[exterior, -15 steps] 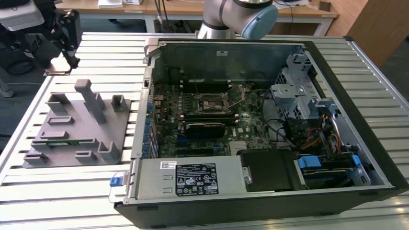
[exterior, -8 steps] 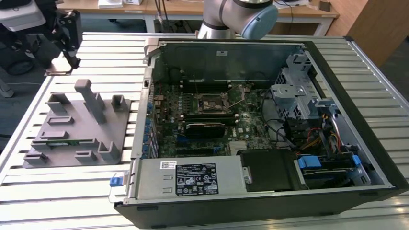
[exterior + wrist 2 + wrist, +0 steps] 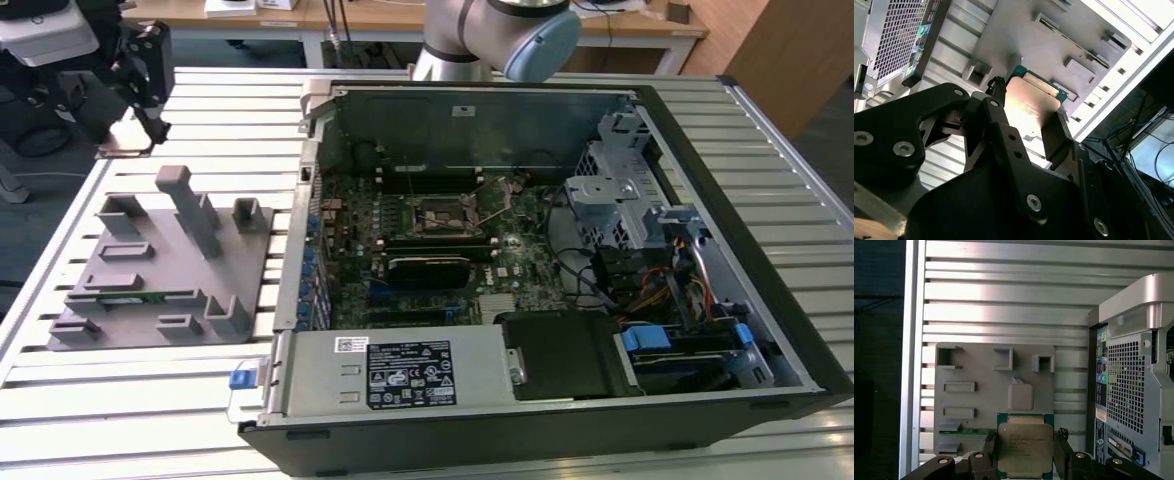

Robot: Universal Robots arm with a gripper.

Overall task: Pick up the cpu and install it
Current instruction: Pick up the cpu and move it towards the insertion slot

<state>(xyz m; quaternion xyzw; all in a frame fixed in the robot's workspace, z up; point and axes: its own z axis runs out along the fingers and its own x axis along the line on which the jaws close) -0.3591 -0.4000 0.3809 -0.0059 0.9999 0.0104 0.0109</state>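
cpu (image 3: pixel 1022 447): clamped by two opposite edges, metal top visible, the grey holder plate (image 3: pixel 984 390) seen behind it in both wrist views.
gripper (image 3: pixel 1026 442): black fingers (image 3: pixel 991 446) closed on the cpu; seen at the exterior view's upper left (image 3: pixel 134 75), above the slatted table (image 3: pixel 200 110).
computer case (image 3: pixel 694 150): open, beside the plate.

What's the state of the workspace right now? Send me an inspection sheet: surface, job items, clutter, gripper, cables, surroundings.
Surface: slatted metal table, carrying an open computer case and a grey parts holder.
Job's things: cpu held in the air above the holder; motherboard socket inside the case, its contents too small to tell.
Clutter: green memory strip lying in a holder slot.
Gripper: gripper shut on the cpu, one finger on each side.
Cables: coloured wire bundle inside the case.
Surroundings: desks beyond the table.
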